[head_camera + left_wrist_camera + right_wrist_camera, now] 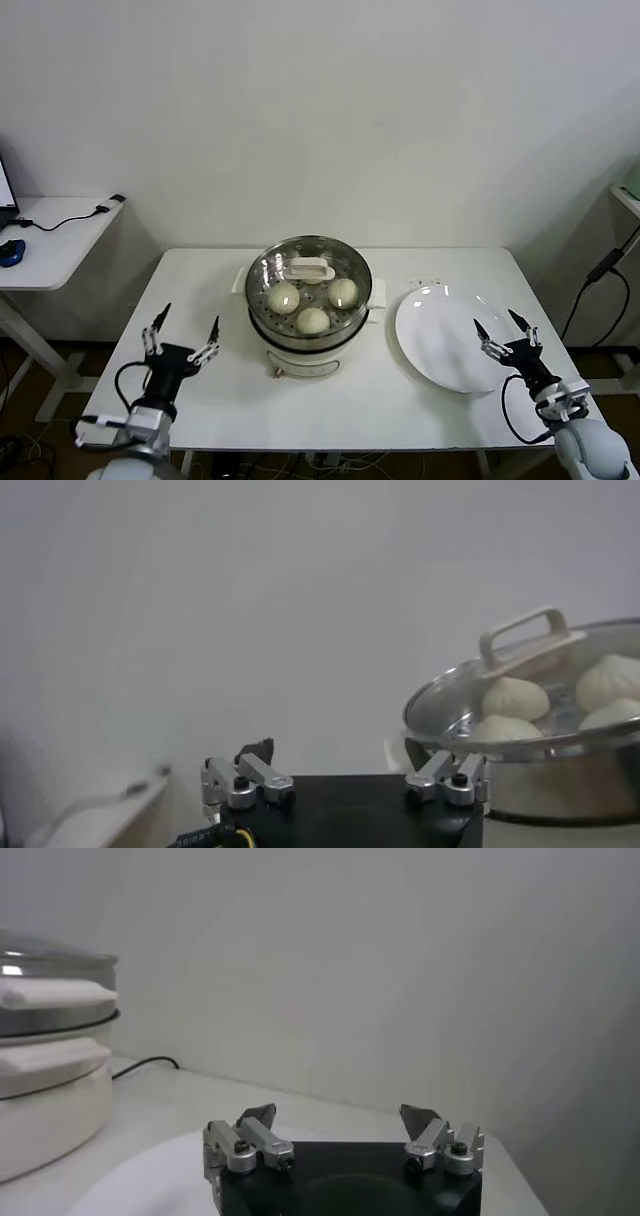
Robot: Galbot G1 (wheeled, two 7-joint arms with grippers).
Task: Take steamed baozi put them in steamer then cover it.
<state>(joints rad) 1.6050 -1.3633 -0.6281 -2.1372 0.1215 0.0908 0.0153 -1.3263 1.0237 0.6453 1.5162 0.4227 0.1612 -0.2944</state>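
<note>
A: What is seen from the head view?

B: The steamer [308, 312] is seen at the middle of the table [230, 400], with the lid [308, 275] set on it. Three baozi [313, 320] are counted through the glass; a fourth cannot be made out there. The plate [445, 335] is seen just beside the steamer, toward the robot's right, and it is bare.

A: And the grippers?

B: The left gripper [186, 327] is held over the table's near left part, well apart from the steamer, with the jaws spread wide and nothing between them. The right gripper [505, 325] is held over the plate's near edge, jaws likewise wide and holding nothing.

A: What is added by the left wrist view?

B: The lid [520, 685] is shown from the side there, with its white handle [525, 635] standing up. Baozi [515, 697] are seen under the glass, set a little apart. The left gripper [340, 752] is shown with fingers [258, 770] far apart.

A: And the right wrist view?

B: No baozi are shown in it. Only the steamer [50, 1088] edge is seen, with a white side handle [55, 996] and the white base below. A dark cable [145, 1065] lying on the table behind the steamer is shown, which is hidden in the head view. The right gripper [340, 1118] is seen wide open above the plate [150, 1173].
</note>
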